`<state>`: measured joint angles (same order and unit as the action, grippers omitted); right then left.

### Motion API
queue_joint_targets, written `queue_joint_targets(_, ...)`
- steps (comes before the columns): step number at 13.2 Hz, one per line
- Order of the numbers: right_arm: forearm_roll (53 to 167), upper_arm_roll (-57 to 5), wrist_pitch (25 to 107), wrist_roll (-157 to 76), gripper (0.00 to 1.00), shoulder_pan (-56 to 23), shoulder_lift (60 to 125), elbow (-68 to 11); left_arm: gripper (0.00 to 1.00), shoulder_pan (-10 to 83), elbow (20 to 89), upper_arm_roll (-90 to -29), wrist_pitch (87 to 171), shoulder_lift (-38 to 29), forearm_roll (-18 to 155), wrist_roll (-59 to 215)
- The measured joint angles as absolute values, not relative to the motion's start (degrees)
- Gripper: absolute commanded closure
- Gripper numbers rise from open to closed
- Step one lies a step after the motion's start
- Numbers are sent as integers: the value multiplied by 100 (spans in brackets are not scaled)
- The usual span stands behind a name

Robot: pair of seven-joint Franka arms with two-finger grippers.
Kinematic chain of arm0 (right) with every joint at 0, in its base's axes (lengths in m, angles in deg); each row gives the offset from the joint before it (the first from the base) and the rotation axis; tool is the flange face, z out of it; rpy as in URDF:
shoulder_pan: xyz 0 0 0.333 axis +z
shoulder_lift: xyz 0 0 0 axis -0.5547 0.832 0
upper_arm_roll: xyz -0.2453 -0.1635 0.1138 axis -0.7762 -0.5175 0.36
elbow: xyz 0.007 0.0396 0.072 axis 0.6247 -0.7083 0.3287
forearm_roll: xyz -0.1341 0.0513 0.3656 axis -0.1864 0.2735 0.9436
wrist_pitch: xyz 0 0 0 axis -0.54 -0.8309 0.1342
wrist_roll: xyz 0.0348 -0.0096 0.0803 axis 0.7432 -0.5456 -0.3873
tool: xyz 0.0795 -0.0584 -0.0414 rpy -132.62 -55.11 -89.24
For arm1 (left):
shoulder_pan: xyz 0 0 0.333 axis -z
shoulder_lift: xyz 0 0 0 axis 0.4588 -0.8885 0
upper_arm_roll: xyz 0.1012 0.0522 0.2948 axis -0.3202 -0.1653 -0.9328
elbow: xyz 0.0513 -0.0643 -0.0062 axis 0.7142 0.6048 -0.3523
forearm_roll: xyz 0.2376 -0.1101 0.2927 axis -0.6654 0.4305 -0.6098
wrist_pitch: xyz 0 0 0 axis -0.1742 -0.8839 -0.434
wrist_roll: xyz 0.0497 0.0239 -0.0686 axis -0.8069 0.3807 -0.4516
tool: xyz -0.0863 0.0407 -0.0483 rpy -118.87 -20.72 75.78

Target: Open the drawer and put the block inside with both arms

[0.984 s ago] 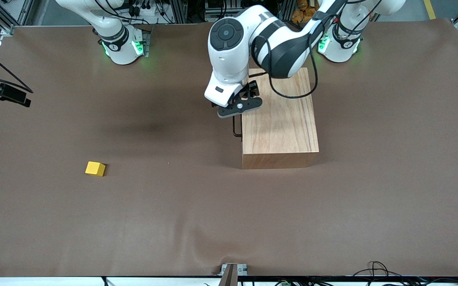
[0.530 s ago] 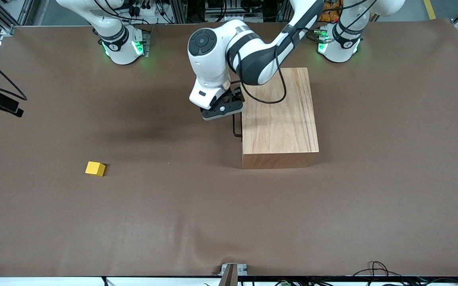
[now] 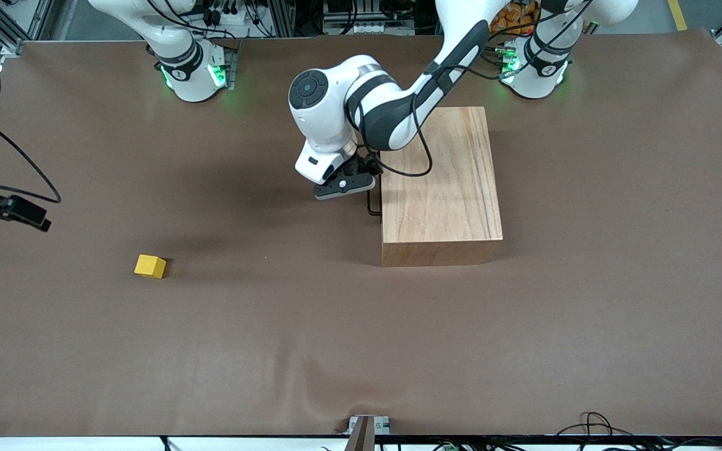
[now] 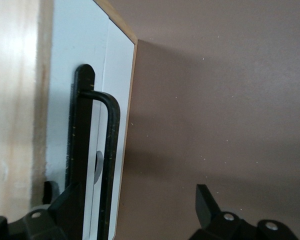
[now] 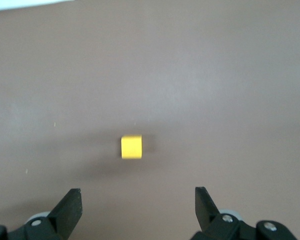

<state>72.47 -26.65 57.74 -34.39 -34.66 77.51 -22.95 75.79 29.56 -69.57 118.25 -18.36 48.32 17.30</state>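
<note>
**Q:** Where does each end effector stand relative to the wooden box (image 3: 441, 181)?

**A:** My left end effector (image 3: 353, 183) is still high, by the top of the box's white front face, the face turned toward the right arm's end of the desk (image 3: 311, 326). Its fingers are spread apart. In the left wrist view one finger (image 4: 70, 207) is over the box side of the black loop handle (image 4: 108, 150) and the other finger (image 4: 206, 205) stands well clear over bare brown cover, so nothing is clamped. In the front view only the end of the handle nearer the camera (image 3: 372, 205) shows past my wrist.

**Q:** And the drawer (image 4: 115, 110)?

**A:** It sits flush in the box, not drawn out; its white front and light-wood edge line up with the box face.

**Q:** Where is the block (image 3: 150, 266)?

**A:** It rests on the desk, well apart from the box, toward the right arm's end and slightly nearer the front camera than the box's near corner.

**Q:** Your right end effector (image 3: 22, 216)?

**A:** It hangs in the air over the desk's edge at the right arm's end, well apart from the box. Its fingers (image 5: 70, 207) are spread wide and hold nothing. The right wrist view looks down on the block (image 5: 131, 147), which appears between the two fingertips but far below them.
</note>
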Motion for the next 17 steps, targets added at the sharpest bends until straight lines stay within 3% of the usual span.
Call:
queue_joint_targets(5,7248,-2689,7487,-3437,0,-3521,8773,-2227,0,7618,2959,-6954,11825,-1928,4830,1773)
queue_joint_targets(9,7249,-2694,7955,-3437,0,-3624,9593,-1849,0,7676,2958,-6955,11824,-1987,4823,1773)
queue_joint_targets(13,7249,-2694,7951,-3439,0,-3635,10058,-1499,0,7704,2972,-6954,11819,-2017,4820,1777)
queue_joint_targets(17,7437,-2694,6711,-3447,0,-3668,10404,-1121,0,7713,2973,-6946,11825,-2115,4820,1780)
